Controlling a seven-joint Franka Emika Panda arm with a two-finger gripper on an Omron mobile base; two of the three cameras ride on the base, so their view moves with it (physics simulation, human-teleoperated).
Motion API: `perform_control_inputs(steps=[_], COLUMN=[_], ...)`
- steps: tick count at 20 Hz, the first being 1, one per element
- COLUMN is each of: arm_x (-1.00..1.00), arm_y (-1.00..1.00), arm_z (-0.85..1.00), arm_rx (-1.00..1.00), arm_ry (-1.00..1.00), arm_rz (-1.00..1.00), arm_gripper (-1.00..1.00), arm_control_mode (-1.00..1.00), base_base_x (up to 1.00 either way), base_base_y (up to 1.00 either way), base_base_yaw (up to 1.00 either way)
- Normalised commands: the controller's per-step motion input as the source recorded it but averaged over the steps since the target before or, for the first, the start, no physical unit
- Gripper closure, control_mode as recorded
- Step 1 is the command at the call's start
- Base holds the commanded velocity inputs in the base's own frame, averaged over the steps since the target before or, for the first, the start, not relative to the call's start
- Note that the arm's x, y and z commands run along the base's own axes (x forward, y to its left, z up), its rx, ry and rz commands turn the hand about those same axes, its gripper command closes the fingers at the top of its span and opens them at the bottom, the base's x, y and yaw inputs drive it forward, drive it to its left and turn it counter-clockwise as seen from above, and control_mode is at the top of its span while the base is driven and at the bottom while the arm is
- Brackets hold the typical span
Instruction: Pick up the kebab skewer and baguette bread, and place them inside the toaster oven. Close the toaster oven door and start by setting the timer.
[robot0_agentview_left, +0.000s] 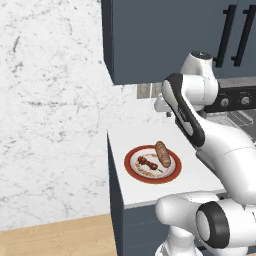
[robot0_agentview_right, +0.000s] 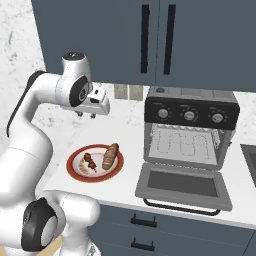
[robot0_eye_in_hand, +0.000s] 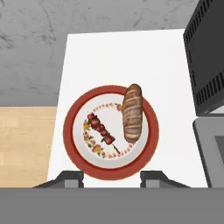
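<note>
Gripper (robot0_eye_in_hand: 112, 178) hangs above the plate (robot0_eye_in_hand: 77, 115), empty; fingers (robot0_eye_in_hand: 72, 178) spread wide open, nothing between them. From the hand camera, plate with red rim and floral inner band sits on the white counter (robot0_eye_in_hand: 105, 57). Kebab skewer (robot0_eye_in_hand: 101, 131) lies on the plate's 9 o'clock half, baguette bread (robot0_eye_in_hand: 132, 112) on the 3 o'clock half, just beside it, apart. Toaster oven (robot0_agentview_right: 190, 120) stands at 3 o'clock of the plate, well apart. Toaster oven door (robot0_agentview_right: 184, 186) is dropped flat onto the counter, wire rack (robot0_agentview_right: 185, 145) visible inside. Three knobs (robot0_agentview_right: 189, 115) on the top panel
</note>
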Motion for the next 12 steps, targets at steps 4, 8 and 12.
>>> perform_control_inputs(steps=[4,8,12], arm_x=[-0.29,-0.89,-0.78], arm_y=[-0.04,-0.82,-1.0], arm_z=[-0.06,-0.12,-0.09], arm_rx=[0.0,0.02,0.04], arm_ry=[-0.04,-0.13,-0.14], arm_rz=[0.0,0.04,0.11], arm_gripper=[-1.0,-1.0,-1.0], arm_control_mode=[-1.0,-1.0,-1.0], base_base_x=[0.0,0.0,0.0], base_base_y=[0.0,0.0,0.0], base_base_yaw=[0.0,0.0,0.0])
